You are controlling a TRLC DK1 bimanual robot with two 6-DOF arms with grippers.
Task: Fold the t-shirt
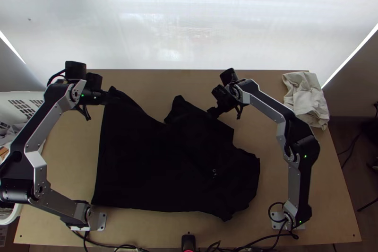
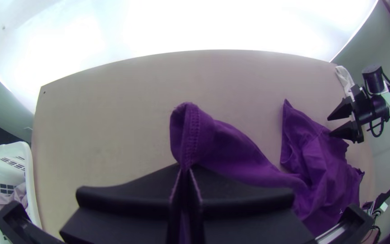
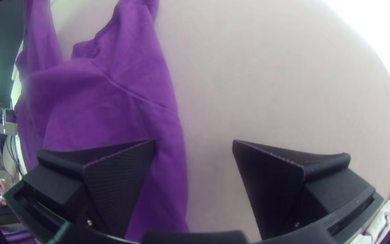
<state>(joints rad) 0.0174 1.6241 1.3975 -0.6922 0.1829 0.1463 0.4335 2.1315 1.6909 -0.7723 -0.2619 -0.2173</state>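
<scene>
Pale and wooden, the desk (image 1: 276, 190) carries the shirt (image 1: 146, 167) across its middle, flatter on the left, rumpled on the right. Left tool (image 1: 109, 96) is clamped on the shirt's far left corner; right tool (image 1: 211, 111) has its fingers apart at the shirt's far edge.

**Layout, my table (image 1: 71, 157)**

Shirt (image 1: 146, 171) on it, across the middle. Cloth (image 1: 307, 98) at the far right corner, right of the shirt. Basket (image 1: 26, 96) off to my left beside the table, laundry (image 2: 20, 194) in it. Blind (image 1: 189, 39) behind the far edge. My left base (image 1: 101, 219) and right base (image 1: 278, 216) by the near edge.
</scene>
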